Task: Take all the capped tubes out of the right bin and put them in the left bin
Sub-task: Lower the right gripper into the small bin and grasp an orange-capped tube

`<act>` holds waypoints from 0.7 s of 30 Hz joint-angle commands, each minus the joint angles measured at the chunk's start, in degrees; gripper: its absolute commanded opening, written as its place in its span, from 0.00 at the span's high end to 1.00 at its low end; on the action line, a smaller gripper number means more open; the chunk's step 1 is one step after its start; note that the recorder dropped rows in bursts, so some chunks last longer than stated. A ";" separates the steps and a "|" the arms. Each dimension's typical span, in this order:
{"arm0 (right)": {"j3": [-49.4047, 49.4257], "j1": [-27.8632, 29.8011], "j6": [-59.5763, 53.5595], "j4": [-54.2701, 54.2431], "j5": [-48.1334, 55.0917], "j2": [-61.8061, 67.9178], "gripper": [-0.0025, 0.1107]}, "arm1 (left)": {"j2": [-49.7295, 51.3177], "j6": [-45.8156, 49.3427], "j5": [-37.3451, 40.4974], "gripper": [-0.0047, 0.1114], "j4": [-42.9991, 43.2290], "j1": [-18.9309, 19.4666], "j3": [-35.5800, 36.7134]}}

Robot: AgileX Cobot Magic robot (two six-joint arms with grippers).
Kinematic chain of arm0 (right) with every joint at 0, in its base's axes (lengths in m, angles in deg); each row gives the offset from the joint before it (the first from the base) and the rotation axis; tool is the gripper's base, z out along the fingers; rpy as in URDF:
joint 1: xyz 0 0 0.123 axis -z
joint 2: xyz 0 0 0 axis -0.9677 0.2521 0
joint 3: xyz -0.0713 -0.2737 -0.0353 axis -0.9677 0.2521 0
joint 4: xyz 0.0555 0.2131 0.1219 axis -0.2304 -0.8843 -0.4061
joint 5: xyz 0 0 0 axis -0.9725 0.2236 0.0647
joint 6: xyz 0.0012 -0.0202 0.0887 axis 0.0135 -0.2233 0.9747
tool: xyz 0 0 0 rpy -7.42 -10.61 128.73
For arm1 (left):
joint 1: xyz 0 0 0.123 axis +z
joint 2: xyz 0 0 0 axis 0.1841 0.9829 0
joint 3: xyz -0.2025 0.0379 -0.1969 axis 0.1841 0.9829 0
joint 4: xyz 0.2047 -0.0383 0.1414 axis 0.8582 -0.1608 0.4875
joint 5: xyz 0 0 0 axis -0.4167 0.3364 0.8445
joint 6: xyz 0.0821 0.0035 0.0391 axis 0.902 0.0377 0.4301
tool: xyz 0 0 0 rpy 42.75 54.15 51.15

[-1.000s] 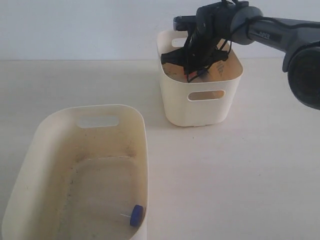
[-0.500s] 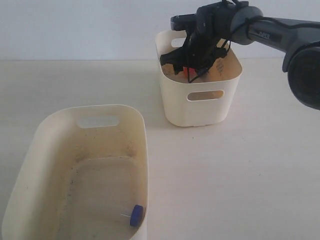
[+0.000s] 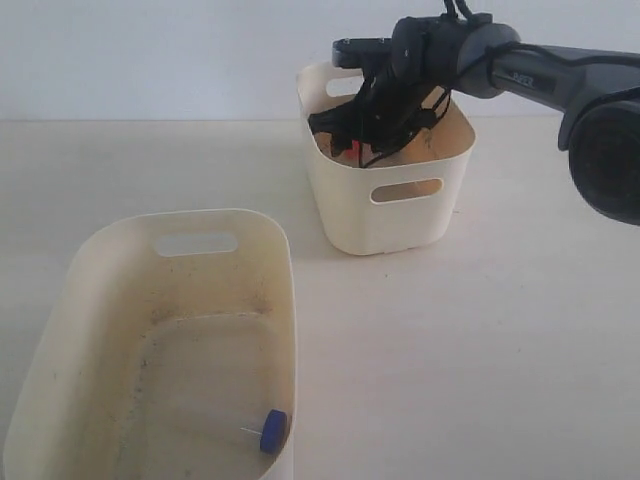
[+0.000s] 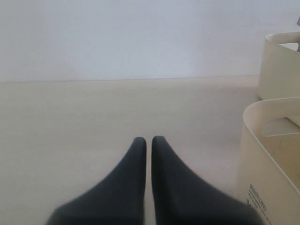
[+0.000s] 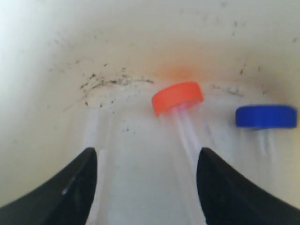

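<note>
The right end effector (image 5: 146,152) hangs released inside the right bin (image 3: 390,225), with the orange tube (image 5: 178,97) between its fingers and the blue tube (image 5: 266,116) beside it. The left end effector (image 4: 149,139) is clenched on nothing. A second blue tube (image 3: 272,430) lies in the left bin (image 3: 272,262).

Cream on pale beige, as you see it: the left bin (image 3: 120,290) is speckled dark along its inner walls, and the right bin (image 3: 350,210) is flecked with dark smudges inside. There, an orange-capped tube (image 5: 178,97) and a blue-capped tube (image 5: 266,116) show clear bodies. A third tube (image 3: 272,430), capped dark blue, sits in the left bin. The table (image 3: 500,350) is plain, the left gripper (image 4: 148,139) and right gripper (image 5: 146,154) black.
</note>
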 commanded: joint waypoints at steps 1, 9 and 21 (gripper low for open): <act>-1.25 0.36 -3.10 3.15 -1.01 -0.36 0.46 | -0.19 -0.48 -0.09 0.92 0.10 0.06 -0.16; -1.25 0.36 -3.65 7.05 -0.40 1.21 0.46 | -0.19 -0.48 -0.09 0.92 0.10 0.06 -0.16; -1.25 0.36 -3.64 12.22 -0.56 1.31 0.46 | -0.19 -0.48 -0.09 0.92 0.10 0.06 -0.16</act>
